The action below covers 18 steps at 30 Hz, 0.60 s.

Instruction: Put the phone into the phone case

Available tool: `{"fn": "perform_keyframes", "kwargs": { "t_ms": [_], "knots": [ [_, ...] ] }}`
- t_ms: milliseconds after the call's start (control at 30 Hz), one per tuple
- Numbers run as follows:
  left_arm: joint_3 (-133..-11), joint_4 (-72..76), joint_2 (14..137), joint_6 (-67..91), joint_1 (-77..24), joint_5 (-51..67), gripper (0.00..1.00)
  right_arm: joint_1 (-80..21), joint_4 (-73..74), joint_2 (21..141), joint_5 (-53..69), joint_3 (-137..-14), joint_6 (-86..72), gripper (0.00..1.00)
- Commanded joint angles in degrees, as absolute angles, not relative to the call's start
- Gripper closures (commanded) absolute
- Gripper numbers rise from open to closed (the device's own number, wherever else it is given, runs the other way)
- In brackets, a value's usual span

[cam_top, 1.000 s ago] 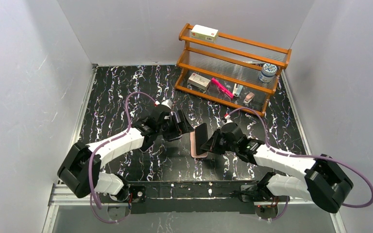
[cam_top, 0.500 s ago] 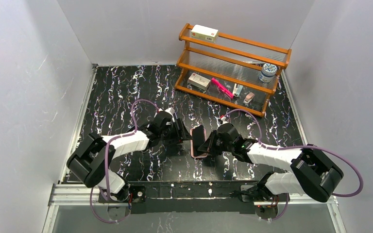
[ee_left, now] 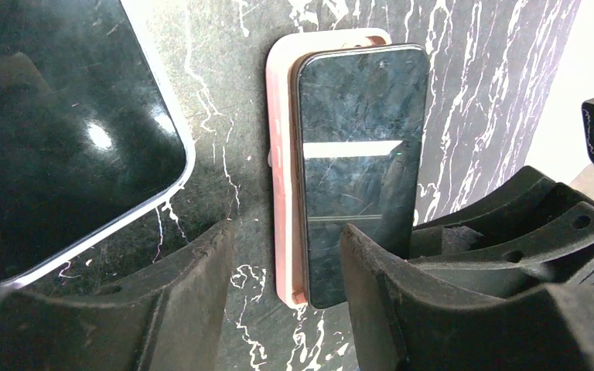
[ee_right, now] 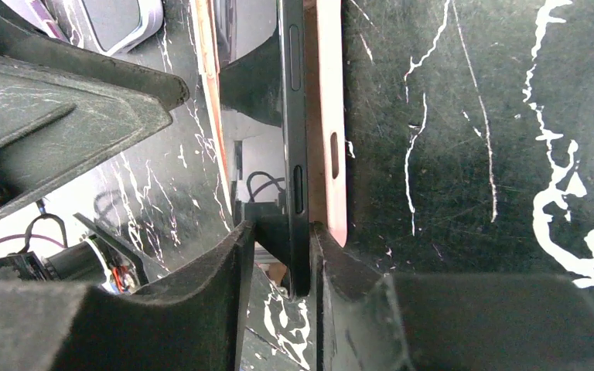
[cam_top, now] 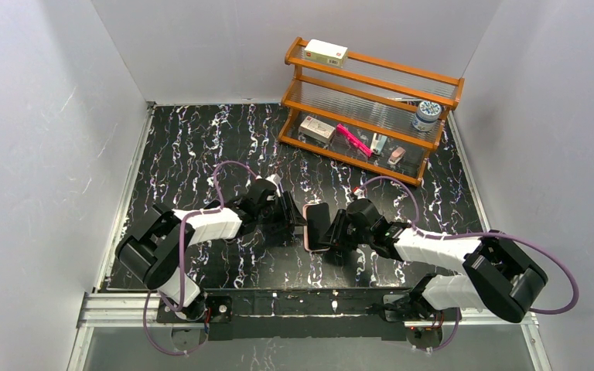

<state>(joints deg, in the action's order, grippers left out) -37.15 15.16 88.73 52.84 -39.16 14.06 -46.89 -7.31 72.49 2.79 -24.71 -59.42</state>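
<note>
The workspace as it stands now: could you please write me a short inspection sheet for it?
Surface: black marble-pattern tabletop with white veins.
Job's things: black glass-fronted phone lies over the pink phone case, shifted toward one long side; it does not look fully seated.
Clutter: dark glossy slab with a pale rim beside the case; orange wooden rack at the back holding a cream box, a pink item and a jar.
Grippers: right gripper part open and closing on the phone across its thickness; left gripper open around the case's near end, contact unclear.
Cables: purple cables loop clear of the phone.
Surroundings: plain pale walls; nothing else seen.
</note>
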Motion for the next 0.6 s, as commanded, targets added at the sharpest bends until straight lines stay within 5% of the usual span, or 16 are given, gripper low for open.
{"fn": "perform_keyframes", "kwargs": {
  "t_ms": [0, 567],
  "knots": [
    [-36.3, 16.3, 89.3, 52.0, -39.0, 15.5, 0.5, -46.8, -7.7, 70.7, 1.7, -26.3, -58.3, 0.63],
    [-35.2, 22.2, 92.9, 53.6, -41.5, 17.1, 0.6, -46.7, -12.6, 76.7, 5.6, -26.3, -56.6, 0.78]
  ]
}}
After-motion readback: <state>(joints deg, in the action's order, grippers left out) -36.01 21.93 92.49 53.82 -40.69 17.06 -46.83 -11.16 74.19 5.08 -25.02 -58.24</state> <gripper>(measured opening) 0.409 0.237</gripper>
